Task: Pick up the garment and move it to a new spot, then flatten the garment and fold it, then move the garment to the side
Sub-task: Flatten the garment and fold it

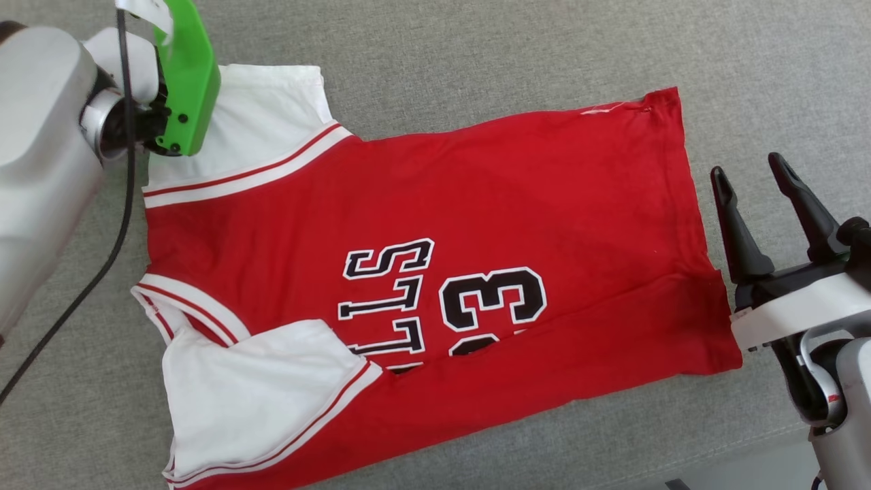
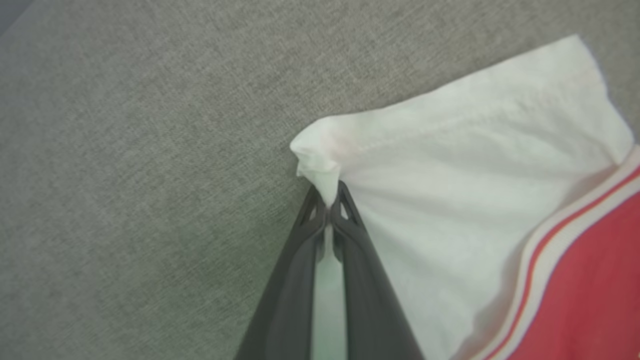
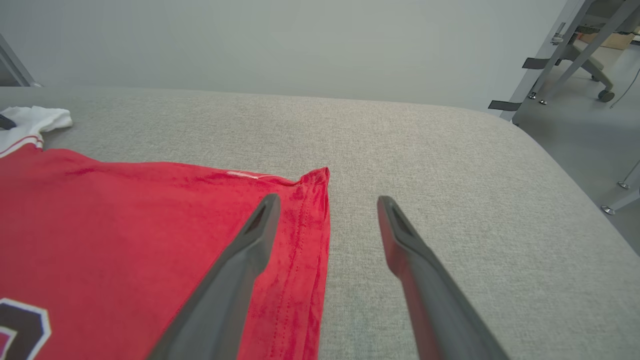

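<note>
Now left tool [image 2: 327, 201] pinches garment [image 1: 476, 204] sleeve corner.

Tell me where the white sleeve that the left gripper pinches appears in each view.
Head view: the white sleeve lies at the upper left.
Left wrist view: centre to right, its corner pinched in the left gripper.
Right wrist view: small, at the far left edge.
Shared landmark: the red-and-white striped trim bordering the sleeve.
</note>
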Tool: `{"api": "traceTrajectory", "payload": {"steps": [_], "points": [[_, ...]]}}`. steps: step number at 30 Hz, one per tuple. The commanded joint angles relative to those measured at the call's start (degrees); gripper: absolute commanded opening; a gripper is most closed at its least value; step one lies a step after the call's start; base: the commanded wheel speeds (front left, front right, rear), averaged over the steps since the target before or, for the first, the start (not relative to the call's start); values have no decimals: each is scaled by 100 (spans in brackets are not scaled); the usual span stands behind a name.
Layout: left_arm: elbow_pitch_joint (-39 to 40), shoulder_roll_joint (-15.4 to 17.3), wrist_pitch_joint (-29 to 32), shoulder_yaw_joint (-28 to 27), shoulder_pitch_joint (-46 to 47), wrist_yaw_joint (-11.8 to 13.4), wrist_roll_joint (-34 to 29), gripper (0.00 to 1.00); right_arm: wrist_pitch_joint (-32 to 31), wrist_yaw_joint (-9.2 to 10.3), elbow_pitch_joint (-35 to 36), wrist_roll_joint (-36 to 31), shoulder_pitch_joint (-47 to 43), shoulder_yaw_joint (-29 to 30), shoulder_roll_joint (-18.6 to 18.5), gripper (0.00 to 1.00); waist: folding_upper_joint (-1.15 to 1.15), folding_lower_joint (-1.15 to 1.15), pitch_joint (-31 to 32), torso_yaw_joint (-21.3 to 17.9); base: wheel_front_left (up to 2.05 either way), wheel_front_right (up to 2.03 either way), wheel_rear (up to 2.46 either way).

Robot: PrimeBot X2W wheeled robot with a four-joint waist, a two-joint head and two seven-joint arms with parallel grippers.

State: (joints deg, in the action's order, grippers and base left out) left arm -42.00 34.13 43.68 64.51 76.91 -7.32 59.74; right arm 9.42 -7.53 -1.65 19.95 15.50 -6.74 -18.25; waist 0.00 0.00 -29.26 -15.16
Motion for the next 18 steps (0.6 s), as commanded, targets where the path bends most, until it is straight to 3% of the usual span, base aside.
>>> {"api": "traceTrajectory", "payload": {"steps": [1, 10, 18], "points": [[-47, -12, -99, 94, -283, -13, 51, 0, 43, 4, -10, 29, 142, 39, -50, 100, 0, 0, 105, 69, 0, 0, 0], [477, 8, -984, 260, -340, -15, -63, 0, -267, 4, 90, 85, 554, 189, -594, 100, 0, 0, 639, 428, 0, 0, 0], [985, 18, -1680, 327, -612, -16, -42, 0, -1771, 4, -31, 758, 1266, -419, -1525, 100, 0, 0, 935, 780, 0, 0, 0]]}}
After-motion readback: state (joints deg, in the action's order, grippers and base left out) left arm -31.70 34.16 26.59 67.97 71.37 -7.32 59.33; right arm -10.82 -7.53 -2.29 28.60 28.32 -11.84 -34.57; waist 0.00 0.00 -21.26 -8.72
